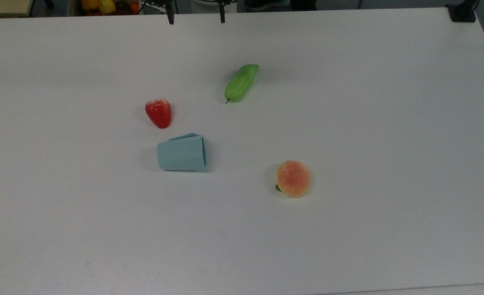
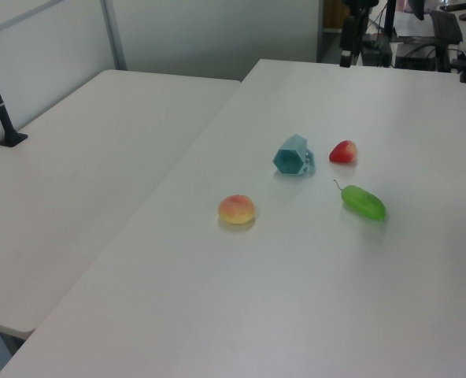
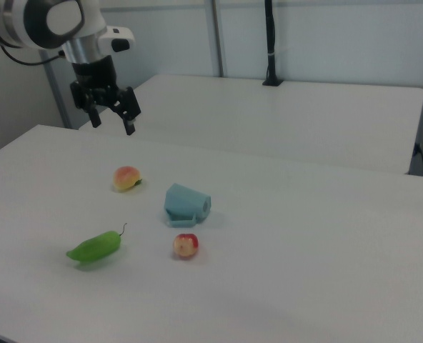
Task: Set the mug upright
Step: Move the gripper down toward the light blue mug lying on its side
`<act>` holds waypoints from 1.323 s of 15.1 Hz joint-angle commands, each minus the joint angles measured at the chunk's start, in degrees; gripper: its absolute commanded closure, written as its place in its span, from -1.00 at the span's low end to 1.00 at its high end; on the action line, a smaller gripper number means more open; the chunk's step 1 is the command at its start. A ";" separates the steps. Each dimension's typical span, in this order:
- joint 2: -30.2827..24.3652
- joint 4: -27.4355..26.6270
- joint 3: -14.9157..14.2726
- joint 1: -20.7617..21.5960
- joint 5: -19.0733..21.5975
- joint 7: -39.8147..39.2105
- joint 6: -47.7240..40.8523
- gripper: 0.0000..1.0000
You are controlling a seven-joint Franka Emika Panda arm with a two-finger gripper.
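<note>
Mug (image 1: 181,153) on its side on the white table (image 1: 348,123), a bit left of centre in the top view. Rim faces 3 o'clock in the top view, narrow base at 9 o'clock, small handle on the 12 o'clock side. In the left view (image 2: 294,156) the six-sided mouth faces the camera, showing a darker teal inside. In the right view (image 3: 186,204) the wide end is at the right view's left and the base end points right.

Strawberry (image 1: 158,113) near the mug at about 11 o'clock in the top view, not touching; also seen in the left view (image 2: 343,152) and the right view (image 3: 186,245). Green cucumber-like toy (image 1: 241,82) sits further out at about 1 o'clock from the mug, lying diagonally, stem end at its lower left; seen too in the left view (image 2: 364,203) and the right view (image 3: 94,248). Peach (image 1: 293,178) at about 4 o'clock from the mug, well apart; seen in the left view (image 2: 237,209) and the right view (image 3: 126,178).

Gripper (image 3: 112,118) hangs in the air above the table's far edge in the right view, pointing down, fingers spread wide, nothing between them. Well apart from the mug. In the top view both fingertips show at the 12 o'clock edge (image 1: 195,18), clearly separated. In the left view it sits at the top edge (image 2: 348,52).

Second white table (image 2: 75,189) stands beside the first. Crate of toy fruit (image 1: 104,6) beyond the table at 11 o'clock in the top view.
</note>
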 commanded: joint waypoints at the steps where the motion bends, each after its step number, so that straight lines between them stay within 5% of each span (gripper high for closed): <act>1: 5.44 2.83 -1.19 3.07 -5.74 5.99 5.91 -1.00; 5: 13.44 6.69 -1.02 5.70 -13.13 19.61 10.05 -1.00; 9: 19.15 6.70 -0.58 8.78 -25.42 32.45 14.01 -1.00; 20: 29.35 3.54 -0.58 11.60 -47.14 43.19 19.02 -1.00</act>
